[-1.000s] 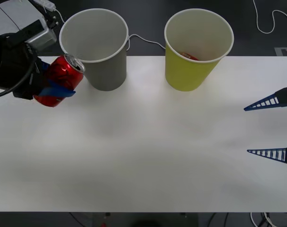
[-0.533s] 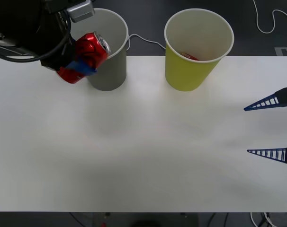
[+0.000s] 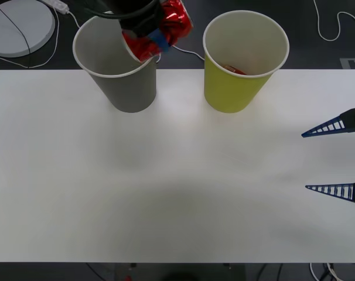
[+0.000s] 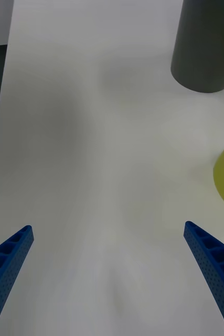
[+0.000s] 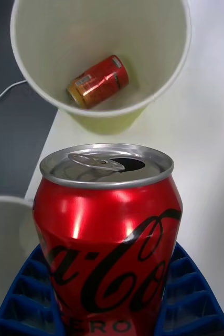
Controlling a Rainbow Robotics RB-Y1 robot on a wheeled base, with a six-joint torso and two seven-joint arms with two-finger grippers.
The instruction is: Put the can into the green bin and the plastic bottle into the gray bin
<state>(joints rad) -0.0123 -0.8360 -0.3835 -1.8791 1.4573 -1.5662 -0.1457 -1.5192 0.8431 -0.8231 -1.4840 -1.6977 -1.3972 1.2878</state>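
At upper centre of the front view, left gripper [image 3: 156, 40] clamped on one can [image 3: 166, 28], above gray bin [image 3: 118, 61] rim, one green bin [image 3: 245, 61] beside holding a second can [image 5: 97, 82], right gripper [image 3: 335, 158] wide at right edge.

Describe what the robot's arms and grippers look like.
The right gripper has two blue, ribbed fingers, long triangular wedges with ladder-like open cells, on a black mount at the table's edge. The left gripper has the same blue fingers with a cellular lattice. Its arm is a bulky black housing at the top of the front view. No markings are readable on either.
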